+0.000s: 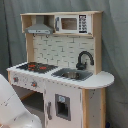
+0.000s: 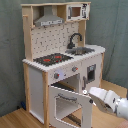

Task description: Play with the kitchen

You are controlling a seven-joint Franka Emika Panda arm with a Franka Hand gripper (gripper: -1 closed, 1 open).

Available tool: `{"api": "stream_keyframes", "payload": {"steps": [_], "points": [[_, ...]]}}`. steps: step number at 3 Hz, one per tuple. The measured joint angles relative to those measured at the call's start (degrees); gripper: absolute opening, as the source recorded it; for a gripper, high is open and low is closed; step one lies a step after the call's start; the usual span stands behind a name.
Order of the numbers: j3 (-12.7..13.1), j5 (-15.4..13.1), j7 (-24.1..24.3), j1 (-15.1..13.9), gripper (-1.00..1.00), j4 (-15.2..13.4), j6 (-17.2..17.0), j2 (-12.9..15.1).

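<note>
The kitchen [image 2: 62, 65] stands on a wood floor [image 2: 12, 119] before a grey-green curtain [image 2: 10, 50], white and light wood in both exterior views. Its countertop carries a stove [image 2: 51, 59] with red rings toward the second exterior view's left and a sink [image 2: 81, 50] with a black faucet [image 2: 74, 39] toward the second exterior view's right; a rounded shelf end juts past the sink in the first exterior view. Behind them rises the tile-patterned back [image 1: 60, 51], with a grey hood [image 1: 39, 29] and a microwave [image 1: 72, 23] along the top. Below the stove the oven door [image 2: 70, 106] hangs swung outward, its window facing the second exterior view's lower left, while a narrower door with a dark panel [image 1: 63, 107] sits shut under the sink. The gripper [image 2: 89, 95] is at the open door's free edge, just beside or touching its upper corner; whether it is open, closed or gripping the door, I cannot tell. The arm [image 2: 111, 103] reaches in roughly level from the second exterior view's right edge, low in front of the kitchen. In the first exterior view a white arm segment [image 1: 15, 107] fills the lower left corner, in front of the stove side.
</note>
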Motion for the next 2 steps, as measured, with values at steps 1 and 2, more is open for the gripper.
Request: {"api": "stream_keyframes", "payload": {"steps": [1,2], "points": [[0.00,-1.03,6.87,0.01,1.00,0.00,0.19,-1.37],[0.00,-1.18,13.60,0.01,1.00,-0.01,0.47,-3.02]]}}
